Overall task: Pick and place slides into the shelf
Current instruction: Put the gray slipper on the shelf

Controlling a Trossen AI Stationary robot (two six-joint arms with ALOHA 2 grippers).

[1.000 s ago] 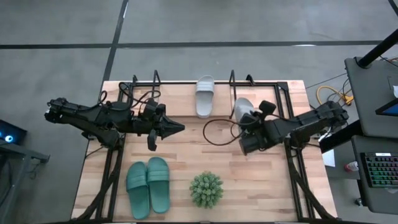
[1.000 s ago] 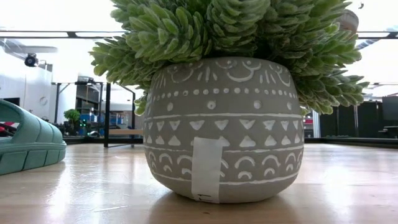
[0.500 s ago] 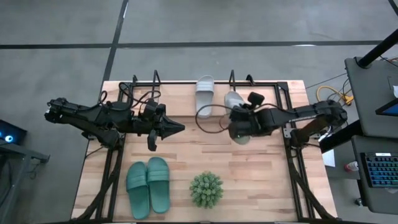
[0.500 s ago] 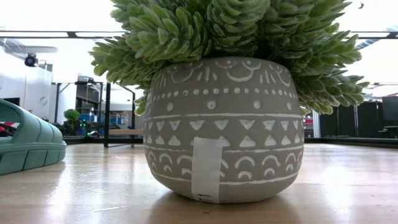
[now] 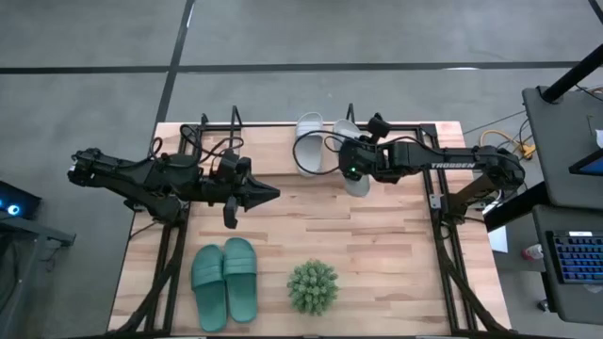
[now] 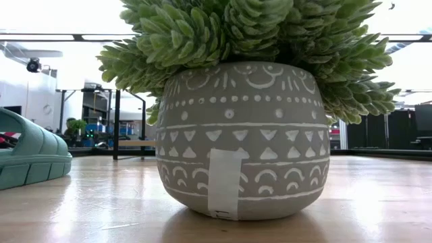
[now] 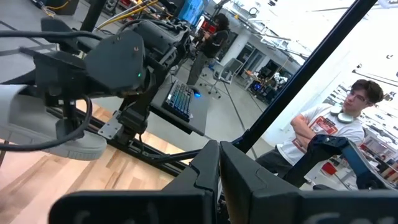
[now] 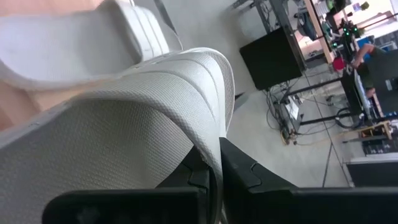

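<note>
Presently, table [image 5: 377, 235]: light wooden top on a black frame, seen from above; two dark arms over it.

Right gripper [image 8: 214, 163]: clenched on the strap of a grey slide [image 5: 352, 158]; in the high view the arm reaches across from the right toward the far edge, and the held slide hangs just beside the second grey slide [image 5: 309, 141], which lies at the far edge in the shelf [image 5: 219, 129] area, between the black wire loops; whether the two grey slides touch cannot be told; in the right wrist view the textured grey strap fills the foreground, pinched between the fingers, with the other grey slide beyond it.

Left gripper [image 5: 273, 192]: fingers pressed together, holding nothing; it hovers over the left middle of the table, pointing toward the centre.

Teal slides [image 5: 225, 281]: a pair side by side at the near left of the table, well apart from the shelf; one shows at the left edge of the low view.

Plant [image 5: 313, 286]: spiky green ball in a patterned grey pot [image 6: 244, 138], near the middle of the near edge, just right of the teal pair.

Person [image 7: 323, 134]: seated beyond the table in the left wrist view, arms folded.
</note>
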